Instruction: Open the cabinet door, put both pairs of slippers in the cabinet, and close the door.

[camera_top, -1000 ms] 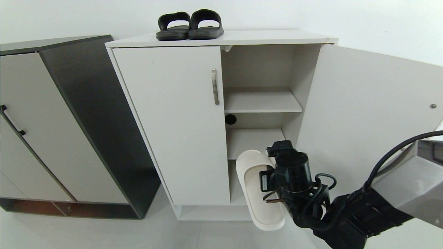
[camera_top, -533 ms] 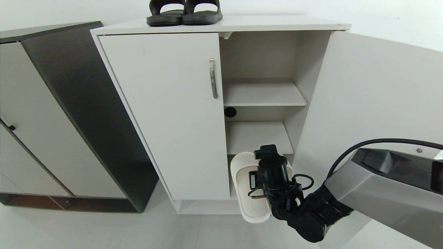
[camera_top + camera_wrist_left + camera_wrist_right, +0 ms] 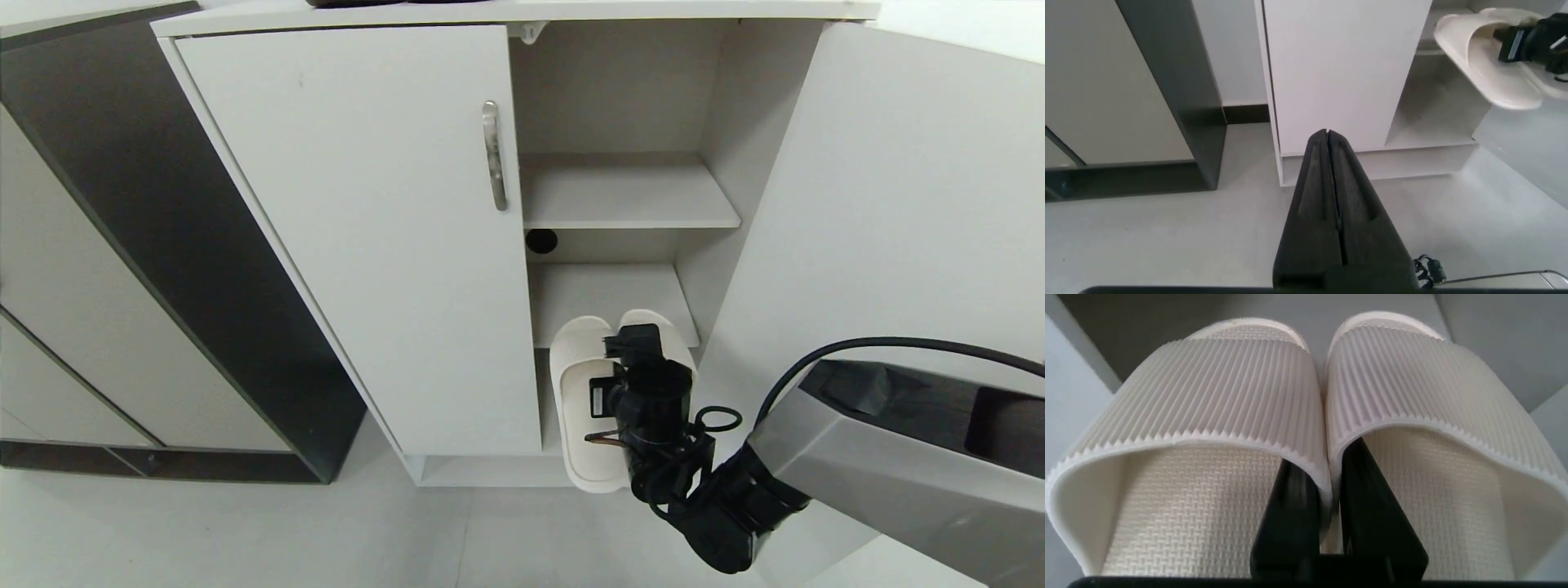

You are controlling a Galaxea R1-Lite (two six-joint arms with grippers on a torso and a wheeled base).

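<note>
White ribbed rubber slippers [image 3: 581, 392], one pair set side by side, are being held up in the air by the right gripper [image 3: 630, 384]. In the right wrist view the pair is being pinched where the two wide straps meet. One black finger [image 3: 1290, 523] is being pushed inside each slipper, and the two inner strap edges are being squeezed between the fingers. So this claw is being clamped tight on the pair.

The slippers are being held at the open right half of the tall white wooden cabinet [image 3: 522, 10], low down, near the front edge of the lower shelf [image 3: 608, 298]. The toes are being pointed in toward the cabinet, and the heels are being left sticking out over the pale grey floor [image 3: 245, 531]. Whether the toes are being pushed past the cabinet's front edge cannot be told.

The flat white right door [image 3: 882, 204] is being left swung wide open. The flat white left door [image 3: 367, 245] is being left shut, and a thin silver metal handle [image 3: 491, 155] is being shown upright near its inner edge. An upper shelf [image 3: 624, 192] is being shown above the lower one, with a small round dark hole [image 3: 541, 241] in the back wall between them. A dark grey cabinet [image 3: 163, 204] is being shown just beside the white one, on its left.

The left gripper [image 3: 1327, 143] is being held over the floor in front of the shut left door. Its two black fingers are being pressed together, with nothing between them.
</note>
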